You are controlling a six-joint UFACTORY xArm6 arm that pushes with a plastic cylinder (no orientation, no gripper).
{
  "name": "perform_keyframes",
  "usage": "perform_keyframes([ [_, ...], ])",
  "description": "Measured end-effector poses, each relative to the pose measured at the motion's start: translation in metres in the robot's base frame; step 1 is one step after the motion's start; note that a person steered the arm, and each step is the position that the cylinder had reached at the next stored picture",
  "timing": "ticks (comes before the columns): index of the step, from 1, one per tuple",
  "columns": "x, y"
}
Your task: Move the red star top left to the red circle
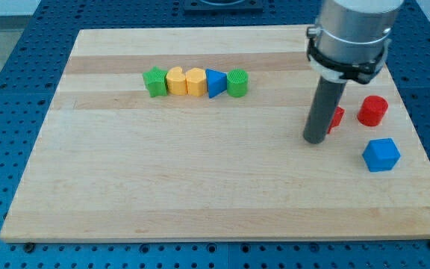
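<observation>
A pale wooden board lies on a blue perforated bench. My tip is the lower end of a straight dark rod hanging from a grey cylindrical arm housing near the board's top right corner. There is no pincer on this arm, so nothing is gripped or held.

The tip rests on the board toward its right edge, touching or just beside the left side of the red star block, which the rod largely hides; only a small red part shows, and its shape cannot be confirmed. The red circle block, a short cylinder, stands just to the right of the star, near the right edge. Below these, the blue cube block sits apart from the tip, close to the right edge.

Toward the top edge, left of centre, five blocks form a touching row, from the view's left: green star block, yellow crescent-like block, yellow rounded block, blue triangular block, green cylinder block.
</observation>
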State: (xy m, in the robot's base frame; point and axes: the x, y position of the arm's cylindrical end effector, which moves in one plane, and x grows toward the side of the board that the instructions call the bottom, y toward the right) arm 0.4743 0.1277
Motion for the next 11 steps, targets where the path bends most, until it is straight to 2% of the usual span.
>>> perform_keyframes([
  [1,0.0,-0.023],
  [2,-0.027,-0.022],
  [3,-0.026,-0.006],
  [5,0.011,0.033],
  [6,-0.006,0.034],
  [7,-0.052,0.034],
  [11,-0.042,0.05],
])
